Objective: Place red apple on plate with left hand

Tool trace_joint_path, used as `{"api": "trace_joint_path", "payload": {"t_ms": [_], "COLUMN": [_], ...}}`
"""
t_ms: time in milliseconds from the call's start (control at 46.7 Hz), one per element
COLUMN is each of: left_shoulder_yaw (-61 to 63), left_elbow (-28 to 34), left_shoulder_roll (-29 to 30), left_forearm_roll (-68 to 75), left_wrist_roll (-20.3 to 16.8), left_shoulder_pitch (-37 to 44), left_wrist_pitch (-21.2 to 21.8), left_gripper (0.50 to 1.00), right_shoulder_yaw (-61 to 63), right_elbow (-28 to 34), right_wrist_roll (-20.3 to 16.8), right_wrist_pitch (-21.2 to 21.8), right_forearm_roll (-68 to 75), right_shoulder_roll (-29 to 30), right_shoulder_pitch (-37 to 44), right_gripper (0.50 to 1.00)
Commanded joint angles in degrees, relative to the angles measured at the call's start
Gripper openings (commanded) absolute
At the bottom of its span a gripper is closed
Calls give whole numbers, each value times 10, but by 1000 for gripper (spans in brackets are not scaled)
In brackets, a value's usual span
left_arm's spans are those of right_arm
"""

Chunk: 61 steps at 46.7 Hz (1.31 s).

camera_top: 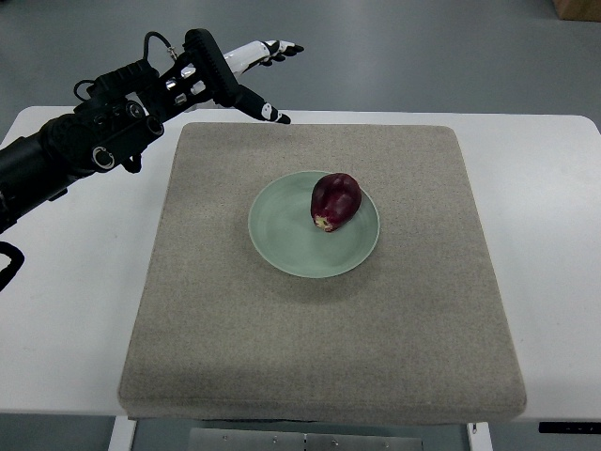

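Observation:
A dark red apple [335,200] lies on its side on the upper right part of a pale green plate [291,240], which sits at the middle of a grey-brown mat [216,319]. My left hand [255,77] hovers above the mat's far left corner, well away from the plate, its fingers spread and holding nothing. The black left arm [66,150] enters from the left edge.
The mat lies on a white table [554,225] with bare margins left and right. Grey floor lies beyond the far edge. A brown box corner [577,7] shows at the top right.

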Motion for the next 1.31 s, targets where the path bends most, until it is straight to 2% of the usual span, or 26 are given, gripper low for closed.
{"api": "trace_joint_path", "payload": {"t_ms": [0, 150, 364, 493, 643, 771, 1071, 1286], "left_shoulder_yaw": [-9, -20, -42, -78, -120, -147, -234, -268], "left_elbow": [1, 1, 18, 71, 101, 102, 112, 122], "left_shoulder_roll": [0, 0, -6, -32, -42, -42, -42, -42], "left_forearm_roll": [-64, -182, -316, -376, -430, -487, -526, -526], "left_wrist_roll": [11, 59, 96, 153, 185, 191, 183, 164], "left_shoulder_pitch": [-2, -2, -1, -1, 0, 10, 52, 61], "left_wrist_pitch": [18, 57, 95, 101, 101, 81, -39, -82], "left_gripper": [964, 964, 964, 964, 964, 971, 969, 971], "right_shoulder_yaw": [0, 0, 0, 0, 0, 0, 0, 0], "right_elbow": [0, 0, 0, 0, 0, 0, 0, 0], "right_wrist_roll": [-1, 0, 0, 0, -1, -1, -1, 0], "right_wrist_pitch": [0, 0, 0, 0, 0, 0, 0, 0], "right_forearm_roll": [0, 0, 0, 0, 0, 0, 0, 0], "right_shoulder_roll": [0, 0, 0, 0, 0, 0, 0, 0], "right_shoulder_pitch": [0, 0, 0, 0, 0, 0, 0, 0], "right_gripper": [964, 964, 964, 964, 964, 964, 964, 964]}}
